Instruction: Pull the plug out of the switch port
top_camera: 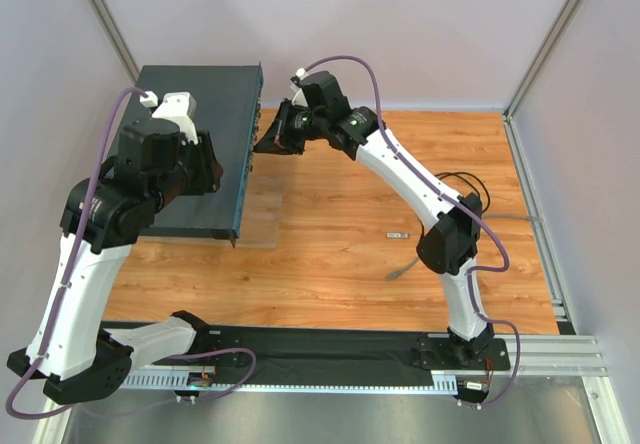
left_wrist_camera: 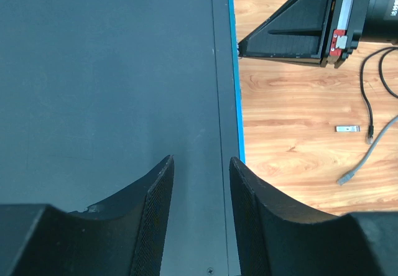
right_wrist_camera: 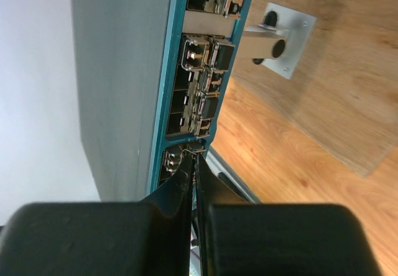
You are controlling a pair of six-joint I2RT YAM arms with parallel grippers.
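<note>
Your right gripper point(right_wrist_camera: 192, 156) is pinched fully closed, its tips right at the nearest sockets point(right_wrist_camera: 177, 161) on the front face of the switch point(right_wrist_camera: 115, 71); you cannot tell whether anything is caught between them. Your left gripper point(left_wrist_camera: 200, 164) has its jaws apart and empty, with the switch's top directly beneath and its front edge under one finger

One switch point(top_camera: 215, 94), two arms point(top_camera: 72, 264) point(top_camera: 415, 179)
</note>
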